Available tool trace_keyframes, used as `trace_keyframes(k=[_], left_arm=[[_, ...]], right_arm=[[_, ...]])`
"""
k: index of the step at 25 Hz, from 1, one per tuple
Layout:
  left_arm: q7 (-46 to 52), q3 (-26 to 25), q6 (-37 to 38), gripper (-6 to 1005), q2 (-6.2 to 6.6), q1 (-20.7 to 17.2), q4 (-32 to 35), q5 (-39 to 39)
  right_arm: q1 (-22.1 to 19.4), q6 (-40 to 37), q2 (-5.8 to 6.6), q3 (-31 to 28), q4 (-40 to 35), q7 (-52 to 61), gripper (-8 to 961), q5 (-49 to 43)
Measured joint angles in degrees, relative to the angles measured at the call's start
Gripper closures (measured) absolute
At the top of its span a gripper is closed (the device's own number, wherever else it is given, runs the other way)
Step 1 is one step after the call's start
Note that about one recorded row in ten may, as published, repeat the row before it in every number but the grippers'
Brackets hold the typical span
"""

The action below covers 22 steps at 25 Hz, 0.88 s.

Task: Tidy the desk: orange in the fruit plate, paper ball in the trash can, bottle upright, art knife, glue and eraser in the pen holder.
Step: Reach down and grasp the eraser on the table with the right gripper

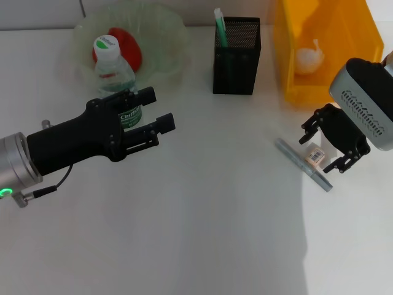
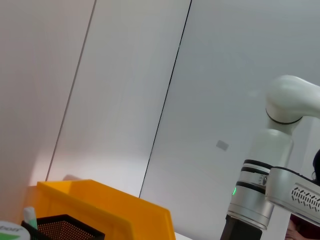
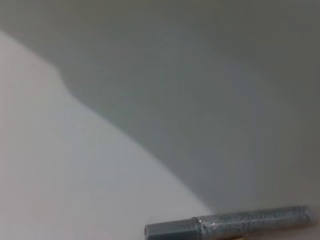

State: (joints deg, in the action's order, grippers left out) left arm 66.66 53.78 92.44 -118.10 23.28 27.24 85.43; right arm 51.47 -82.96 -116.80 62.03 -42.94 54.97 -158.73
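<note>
Both hands gape: left hand [image 1: 149,115] partly hides the bottle [image 1: 116,77], right hand [image 1: 325,144] straddles the eraser [image 1: 315,155].

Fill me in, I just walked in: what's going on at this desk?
A two-armed robot is tidying. Its left gripper is open in front of the upright bottle. The right gripper hovers open over the eraser, beside the grey art knife. The orange sits in the fruit plate, the paper ball in the trash can.

Even bright light; blurred right-wrist view.
</note>
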Motion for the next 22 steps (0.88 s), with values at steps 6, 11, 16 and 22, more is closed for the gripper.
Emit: trace_keyframes(k=[6, 11, 16, 22], left_arm=[[0.2, -0.2, 0.1, 256, -0.03, 0.2, 0.0, -0.1], [0.2, -0.4, 0.1, 257, -0.02, 0.2, 0.1, -0.1], [0.2, -0.7, 0.2, 256, -0.02, 0.1, 0.1, -0.1], [0.2, -0.7, 0.3, 256, -0.02, 0.1, 0.2, -0.1]], right_arm=[[1.0, -0.3, 0.10, 0.0, 0.1, 0.2, 258, 0.0], [1.3, -0.3, 0.07, -0.1, 0.4, 0.2, 258, 0.0], [2.0, -0.3, 0.00, 0.2, 2.2, 0.4, 259, -0.3], [2.6, 0.2, 0.02, 0.4, 3.6, 0.7, 364, -0.5]])
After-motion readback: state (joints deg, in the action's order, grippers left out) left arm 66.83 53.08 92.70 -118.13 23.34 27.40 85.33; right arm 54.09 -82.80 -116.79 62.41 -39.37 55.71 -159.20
